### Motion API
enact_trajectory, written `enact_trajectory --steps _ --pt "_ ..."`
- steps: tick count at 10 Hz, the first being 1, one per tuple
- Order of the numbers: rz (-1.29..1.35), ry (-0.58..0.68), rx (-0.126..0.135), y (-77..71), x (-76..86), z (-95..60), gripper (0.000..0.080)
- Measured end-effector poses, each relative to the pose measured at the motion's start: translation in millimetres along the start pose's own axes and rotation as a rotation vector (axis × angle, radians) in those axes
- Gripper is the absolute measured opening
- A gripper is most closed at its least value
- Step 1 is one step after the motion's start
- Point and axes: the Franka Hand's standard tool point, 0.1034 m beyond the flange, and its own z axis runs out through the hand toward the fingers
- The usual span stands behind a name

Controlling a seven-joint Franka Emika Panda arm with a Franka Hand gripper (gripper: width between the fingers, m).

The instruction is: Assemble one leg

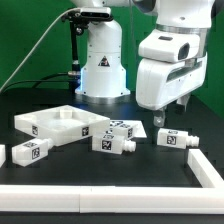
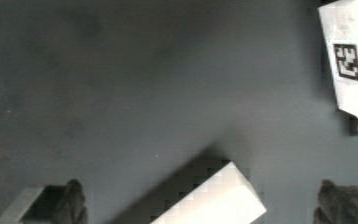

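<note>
My gripper (image 1: 172, 111) hangs at the exterior view's right, open, a little above one leg (image 1: 175, 140), a small white tagged block lying on the black table. In the wrist view the two dark fingertips (image 2: 60, 200) stand wide apart, and a white corner of a rail (image 2: 211, 192) lies between them, touching neither. My gripper (image 2: 202, 206) holds nothing. Two more legs lie together in the middle (image 1: 115, 137) and another lies at the left (image 1: 30, 152). A white tagged piece (image 2: 348, 70) shows at the wrist view's edge; which part it is I cannot tell.
The large flat white square piece with pockets (image 1: 45, 122) lies left of the middle, in front of the robot's base (image 1: 103, 60). A white rail (image 1: 100, 190) runs along the front and another white block (image 1: 208, 166) stands at the right.
</note>
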Motion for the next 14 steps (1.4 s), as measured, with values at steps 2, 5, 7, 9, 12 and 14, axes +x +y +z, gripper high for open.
enact_trajectory --steps 2,5,7,9,12,14 --pt "0.0 0.0 0.0 0.0 0.0 0.0 0.065" --pt "-0.02 0.001 0.0 2.2 -3.1 1.5 0.065" --pt "-0.114 0.03 -0.025 10.5 -39.6 18.3 0.065" --pt "-0.151 0.057 -0.045 16.0 -73.0 36.5 0.065" --pt "-0.139 0.057 -0.043 18.4 -75.5 37.8 0.065" --pt "-0.152 0.057 -0.034 15.9 -89.5 56.3 0.065"
